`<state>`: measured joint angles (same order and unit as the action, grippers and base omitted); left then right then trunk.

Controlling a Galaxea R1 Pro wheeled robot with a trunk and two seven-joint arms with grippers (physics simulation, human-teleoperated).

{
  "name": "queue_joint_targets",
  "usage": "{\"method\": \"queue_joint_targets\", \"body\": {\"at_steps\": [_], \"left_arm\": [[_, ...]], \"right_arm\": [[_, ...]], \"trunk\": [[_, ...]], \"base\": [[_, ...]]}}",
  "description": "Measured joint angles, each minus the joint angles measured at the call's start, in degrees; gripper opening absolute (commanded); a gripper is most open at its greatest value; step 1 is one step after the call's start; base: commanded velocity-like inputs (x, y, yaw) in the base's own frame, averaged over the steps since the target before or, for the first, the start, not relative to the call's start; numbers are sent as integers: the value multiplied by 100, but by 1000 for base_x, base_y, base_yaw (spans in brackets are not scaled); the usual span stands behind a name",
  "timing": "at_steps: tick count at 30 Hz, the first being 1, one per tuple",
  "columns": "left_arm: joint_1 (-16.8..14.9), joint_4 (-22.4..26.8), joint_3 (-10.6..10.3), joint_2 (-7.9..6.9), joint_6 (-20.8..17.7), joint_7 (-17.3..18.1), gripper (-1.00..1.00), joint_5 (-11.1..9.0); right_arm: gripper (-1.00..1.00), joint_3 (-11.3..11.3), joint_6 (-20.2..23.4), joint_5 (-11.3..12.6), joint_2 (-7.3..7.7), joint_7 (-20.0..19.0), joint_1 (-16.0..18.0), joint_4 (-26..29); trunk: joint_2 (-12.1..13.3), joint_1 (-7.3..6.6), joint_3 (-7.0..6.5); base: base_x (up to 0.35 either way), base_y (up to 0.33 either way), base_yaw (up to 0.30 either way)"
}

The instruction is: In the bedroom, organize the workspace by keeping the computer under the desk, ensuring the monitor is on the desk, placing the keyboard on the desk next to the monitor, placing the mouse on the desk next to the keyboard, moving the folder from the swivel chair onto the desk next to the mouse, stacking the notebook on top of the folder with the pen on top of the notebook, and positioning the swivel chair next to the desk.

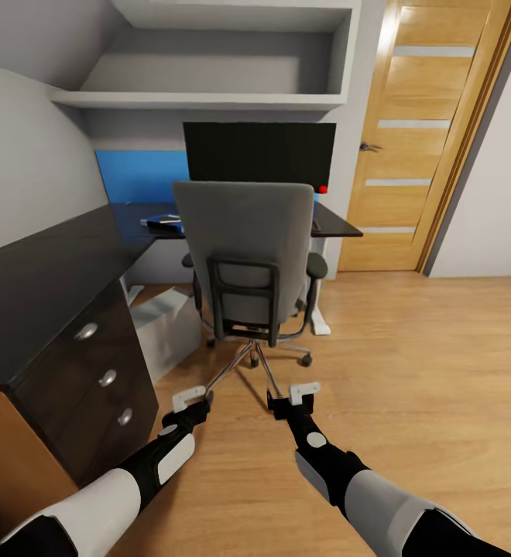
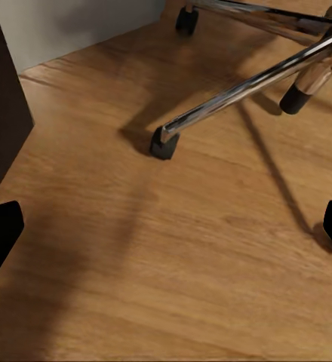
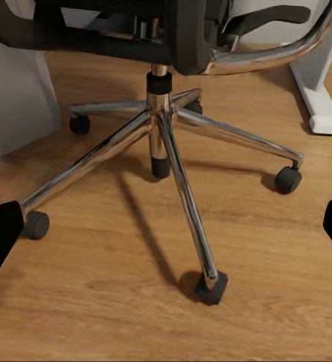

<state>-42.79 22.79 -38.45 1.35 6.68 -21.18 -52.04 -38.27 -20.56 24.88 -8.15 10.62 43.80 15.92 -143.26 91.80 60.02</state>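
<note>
Swivel chair: stood at the tabletop, back toward the robot.
Folder: lay on the tabletop, left of the monitor.
Left gripper, right gripper: fingers wide, empty — low near the chair base, probably for nudging.

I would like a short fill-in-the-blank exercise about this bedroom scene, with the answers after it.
1. The swivel chair turns its ____ toward the robot.
2. The monitor stands on the ____.
3. The computer stands on the floor under the ____.
4. Both the left claw and the right claw are ____.

Answers: back; desk; desk; open
</note>
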Motion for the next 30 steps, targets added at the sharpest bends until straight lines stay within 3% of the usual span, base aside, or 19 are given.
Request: {"method": "queue_joint_targets", "body": {"at_steps": [7, 14, 26, 30], "left_arm": [[0, 1, 0, 0, 0, -1, 100, 0], [-2, 4, -6, 6, -1, -1, 100, 6], [3, 6, -15, 15, -1, -17, 100, 5], [-2, 5, -9, 9, 0, -12, 100, 1]], "right_arm": [[100, 4, -2, 0, 5, 0, 0, 2], [100, 3, -10, 0, 7, 1, 1, -5], [100, 7, -3, -1, 5, 13, 1, 6], [100, 7, -7, 0, 6, 10, 0, -1]], "trunk": [[0, 0, 0], [0, -2, 0], [0, -3, 0], [2, -9, -44]], "base": [[-331, -38, 0], [-231, -221, 0], [-66, -319, 0], [-3, -78, 0]]}}
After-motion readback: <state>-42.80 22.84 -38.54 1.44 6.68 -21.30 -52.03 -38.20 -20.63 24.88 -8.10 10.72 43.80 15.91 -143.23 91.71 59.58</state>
